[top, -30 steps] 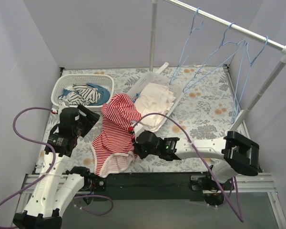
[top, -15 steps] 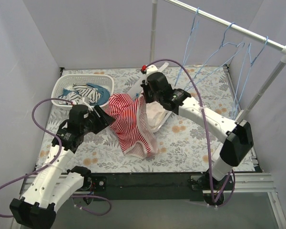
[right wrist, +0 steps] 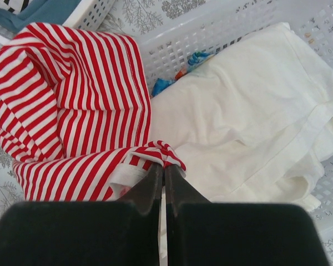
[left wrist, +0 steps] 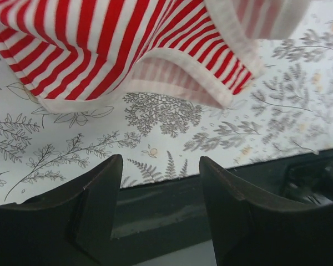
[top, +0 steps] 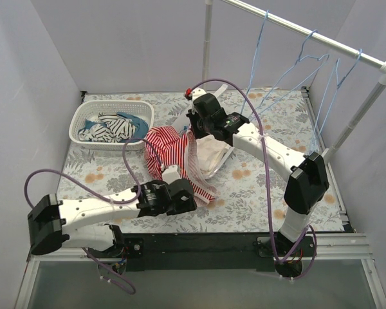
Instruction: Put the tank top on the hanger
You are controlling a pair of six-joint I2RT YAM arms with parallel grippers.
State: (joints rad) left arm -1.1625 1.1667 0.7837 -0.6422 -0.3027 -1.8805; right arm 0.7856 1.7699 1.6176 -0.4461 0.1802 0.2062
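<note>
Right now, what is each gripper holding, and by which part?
Right gripper is shut on the tank top, pinching a bunched fold beside its white-trimmed edge. Left gripper is open, holding nothing.

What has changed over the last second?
The right gripper, shut on the tank top, lifted it from the table's near side up and toward the far side. The left gripper swung down and rightward; it is now open at the hanging hem, not gripping. Laundry basket and hangers have not moved.

No legible text, labels or numbers
</note>
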